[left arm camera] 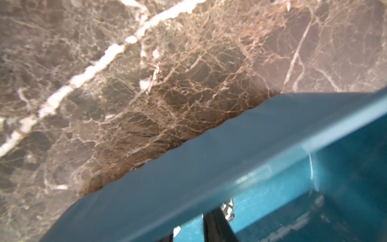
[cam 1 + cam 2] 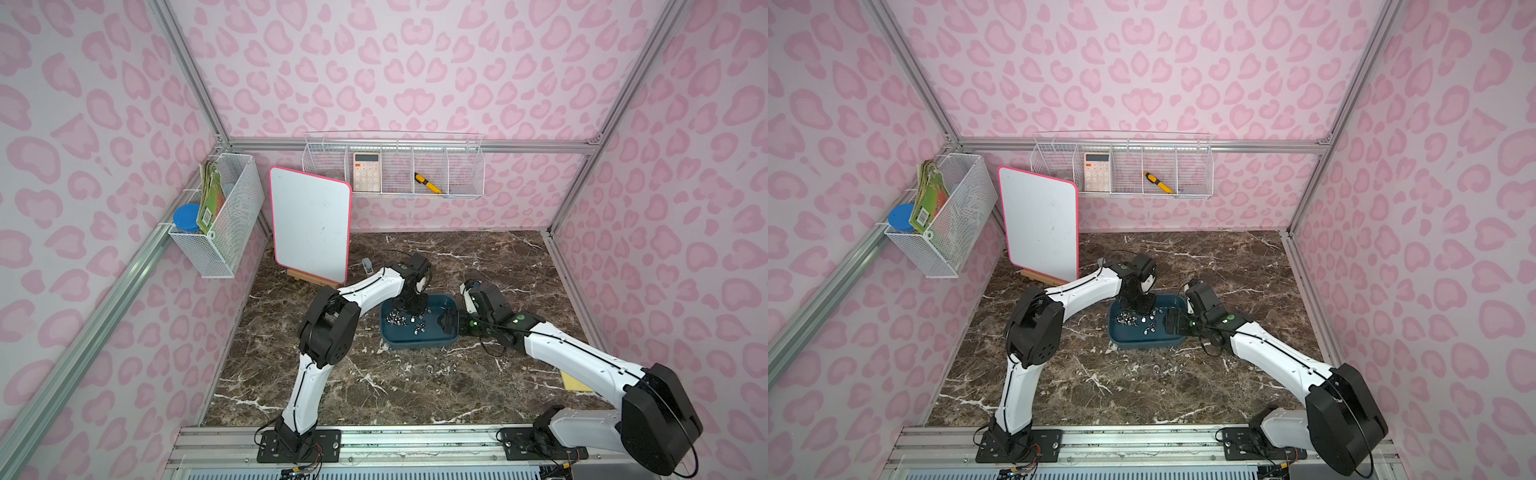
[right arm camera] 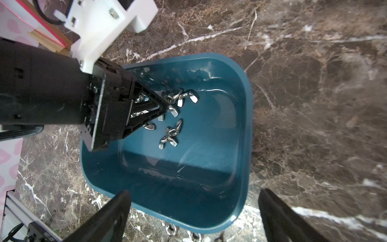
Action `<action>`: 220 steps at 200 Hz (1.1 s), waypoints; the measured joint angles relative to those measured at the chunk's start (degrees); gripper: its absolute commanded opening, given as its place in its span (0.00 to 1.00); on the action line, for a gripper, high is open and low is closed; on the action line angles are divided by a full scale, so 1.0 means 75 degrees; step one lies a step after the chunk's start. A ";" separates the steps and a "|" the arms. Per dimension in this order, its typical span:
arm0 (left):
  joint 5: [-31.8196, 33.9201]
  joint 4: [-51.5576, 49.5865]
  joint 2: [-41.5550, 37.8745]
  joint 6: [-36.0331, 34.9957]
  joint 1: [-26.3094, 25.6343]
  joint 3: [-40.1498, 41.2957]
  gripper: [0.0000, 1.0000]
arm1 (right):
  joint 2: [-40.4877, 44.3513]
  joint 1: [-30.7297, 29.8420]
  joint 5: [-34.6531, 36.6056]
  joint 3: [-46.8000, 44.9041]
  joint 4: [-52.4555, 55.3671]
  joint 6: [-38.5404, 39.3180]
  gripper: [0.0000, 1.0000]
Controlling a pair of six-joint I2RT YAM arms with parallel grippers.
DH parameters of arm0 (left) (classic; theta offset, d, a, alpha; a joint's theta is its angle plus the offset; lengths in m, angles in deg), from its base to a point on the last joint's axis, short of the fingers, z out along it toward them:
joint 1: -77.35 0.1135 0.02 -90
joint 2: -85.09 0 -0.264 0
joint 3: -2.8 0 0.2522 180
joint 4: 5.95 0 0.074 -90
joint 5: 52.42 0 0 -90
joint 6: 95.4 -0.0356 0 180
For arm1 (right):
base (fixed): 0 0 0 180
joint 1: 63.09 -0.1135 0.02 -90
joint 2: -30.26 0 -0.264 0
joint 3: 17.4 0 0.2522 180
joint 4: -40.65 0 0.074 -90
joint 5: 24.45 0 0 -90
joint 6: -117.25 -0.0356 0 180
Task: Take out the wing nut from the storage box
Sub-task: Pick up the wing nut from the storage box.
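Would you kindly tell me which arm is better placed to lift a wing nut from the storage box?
Left. The left gripper has its fingers down inside the storage box, tips among the wing nuts. The right gripper hangs wide open at the box's rim, away from the nuts.

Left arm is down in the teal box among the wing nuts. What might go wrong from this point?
The wing nuts lie bunched around the tips of the left gripper, so it may lift several, or pinch one by a wing and drop it. The open right gripper hangs close at the storage box rim; a nudge could shift the box mid-grasp.
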 measured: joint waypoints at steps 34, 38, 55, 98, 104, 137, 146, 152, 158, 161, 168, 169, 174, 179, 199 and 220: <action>-0.0032 -0.0035 0.0090 -0.0064 -0.0003 0.0000 0.28 | -0.0015 -0.0003 0.0000 0.0000 -0.0003 0.0000 0.97; -0.0052 -0.0041 0.0099 -0.0073 -0.0003 0.0003 0.28 | -0.0017 0.0000 0.0000 0.0000 -0.0003 0.0000 0.97; -0.0090 -0.0044 0.0125 -0.0131 -0.0003 0.0003 0.25 | -0.0020 -0.0003 0.0000 0.0000 -0.0003 0.0000 0.97; -0.0102 -0.0017 0.0152 -0.0172 -0.0012 0.0026 0.00 | -0.0055 0.0000 -0.0003 0.0012 -0.0003 0.0000 0.97; -0.0117 -0.0009 0.0152 -0.0160 -0.0012 0.0026 0.00 | -0.0055 0.0000 -0.0006 0.0020 -0.0003 0.0000 0.97; -0.0111 0.0067 -0.0055 0.0015 0.0000 0.0268 0.00 | -0.0099 -0.0003 -0.0079 0.0128 -0.0003 0.0003 0.97; -0.0140 0.0076 -0.0192 0.0035 0.0015 0.0417 0.00 | -0.0137 0.0000 -0.0122 0.0181 -0.0017 0.0003 0.96; -0.0175 0.0096 -0.0306 0.0096 0.0020 0.0522 0.00 | -0.0169 0.0000 -0.0172 0.0230 -0.0023 0.0003 0.96; -0.0221 0.0114 -0.0428 0.0201 0.0029 0.0618 0.00 | -0.0204 -0.0003 -0.0207 0.0274 -0.0035 0.0003 0.95; -0.0248 0.0149 -0.0510 0.0262 0.0038 0.0688 0.00 | -0.0227 -0.0003 -0.0227 0.0306 -0.0044 0.0003 0.94; -0.0306 0.0236 -0.0679 0.0303 0.0044 0.0822 0.00 | -0.0271 -0.0003 -0.0291 0.0364 -0.0067 0.0003 0.92; -0.0323 0.0256 -0.0726 0.0335 0.0047 0.0860 0.00 | -0.0280 -0.0003 -0.0300 0.0373 -0.0073 0.0000 0.92; -0.0367 0.0329 -0.0848 0.0455 0.0055 0.0968 0.00 | -0.0315 -0.0003 -0.0367 0.0408 -0.0122 0.0000 0.90; -0.0417 0.0428 -0.0979 0.0525 0.0055 0.1084 0.00 | -0.0350 -0.0003 -0.0417 0.0437 -0.0169 -0.0006 0.88; -0.0612 0.0877 -0.1533 0.1000 0.0058 0.1614 0.00 | -0.0510 0.0038 -0.0734 0.0513 -0.0449 -0.0149 0.79; -0.0810 0.1489 -0.2075 0.1536 0.0064 0.2162 0.00 | -0.0691 0.0178 -0.1207 0.0545 -0.0833 -0.0396 0.65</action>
